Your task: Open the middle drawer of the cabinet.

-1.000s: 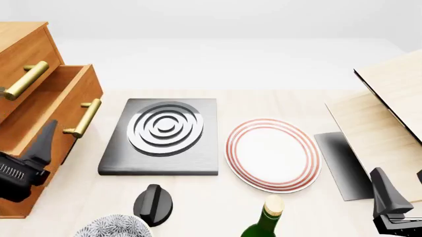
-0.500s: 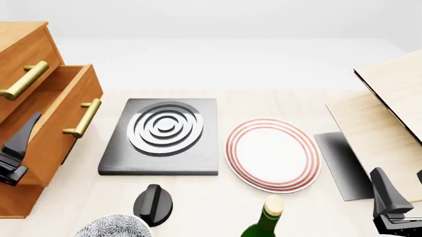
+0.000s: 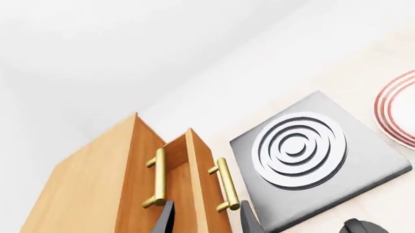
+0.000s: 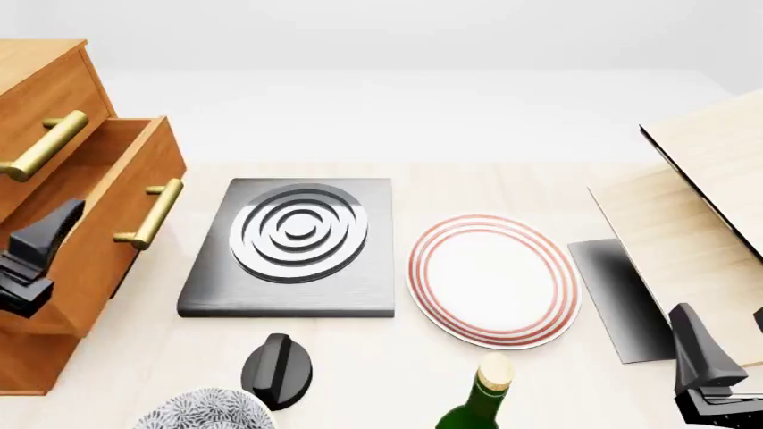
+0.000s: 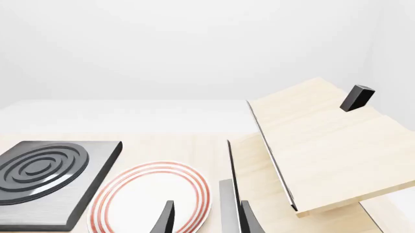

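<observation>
Left end effector [image 3: 204,218] open beside middle drawer [image 4: 102,210] – pulled out, right end effector [image 5: 204,218] open – handles in front and left wrist views

One orange-brown wooden cabinet [image 4: 36,80] with two brass bar handles [image 4: 45,145] in view, one dark grey square stove plate with silver concentric rings [image 4: 292,246], one white round plate with red rim rings [image 4: 494,278]. One black knob-shaped object [image 4: 279,368], one green glass bottle with a tan cork [image 4: 477,399], one speckled white bowl [image 4: 203,411] at the near edge. Two black grippers: left gripper [image 4: 30,259], right gripper [image 4: 703,371]; one pale wooden slanted board structure [image 4: 703,214] on the right.
</observation>
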Action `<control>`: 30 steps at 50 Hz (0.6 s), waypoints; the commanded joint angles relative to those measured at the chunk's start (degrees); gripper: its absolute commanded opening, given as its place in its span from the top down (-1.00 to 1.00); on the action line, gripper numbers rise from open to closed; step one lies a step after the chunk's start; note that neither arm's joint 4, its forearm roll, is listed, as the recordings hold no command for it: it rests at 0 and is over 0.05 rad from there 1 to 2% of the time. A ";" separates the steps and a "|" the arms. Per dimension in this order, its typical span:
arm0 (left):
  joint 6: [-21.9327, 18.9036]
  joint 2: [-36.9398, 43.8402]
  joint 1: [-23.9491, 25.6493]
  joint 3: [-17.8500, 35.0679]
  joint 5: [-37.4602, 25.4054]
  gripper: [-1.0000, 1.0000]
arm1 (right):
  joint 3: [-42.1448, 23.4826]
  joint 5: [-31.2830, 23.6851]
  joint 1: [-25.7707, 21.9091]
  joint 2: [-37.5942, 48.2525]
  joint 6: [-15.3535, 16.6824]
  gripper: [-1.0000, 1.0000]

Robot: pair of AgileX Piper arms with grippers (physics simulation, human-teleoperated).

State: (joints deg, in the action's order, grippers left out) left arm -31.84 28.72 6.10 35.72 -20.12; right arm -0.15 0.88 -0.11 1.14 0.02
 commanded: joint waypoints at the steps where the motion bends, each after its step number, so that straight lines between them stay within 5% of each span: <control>1: 6.63 4.13 -0.98 2.44 -3.70 -1.00 | -0.01 -0.22 0.01 -0.23 0.01 -1.00; 21: 16.13 8.40 -2.13 7.24 -8.01 -1.00 | -0.01 -0.23 0.03 -0.24 0.01 -1.00; 30: 17.21 7.99 -4.34 8.79 -9.01 -1.00 | -0.01 -0.23 0.02 -0.24 0.01 -1.00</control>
State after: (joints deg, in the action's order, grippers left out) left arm -18.52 35.67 3.70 42.71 -27.50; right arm -0.15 0.88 -0.10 1.14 0.02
